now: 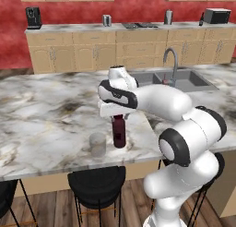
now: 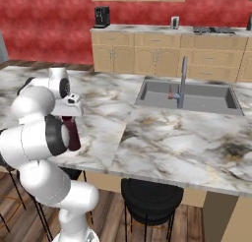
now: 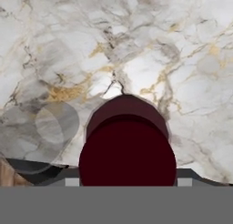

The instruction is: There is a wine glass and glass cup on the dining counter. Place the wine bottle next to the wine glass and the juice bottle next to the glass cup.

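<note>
- Glass cup (image 1: 97,144): stood upright on the marble counter (image 1: 41,115) near its front edge, just left of the juice bottle (image 1: 119,131).
- Juice bottle: stood upright on the counter, its wide cap seen from directly above in the hand view.
- Tool (image 1: 118,113): pointed straight down and clamped on the juice bottle's top.
- Arm: bent over the counter edge, forearm held roughly level.
</note>
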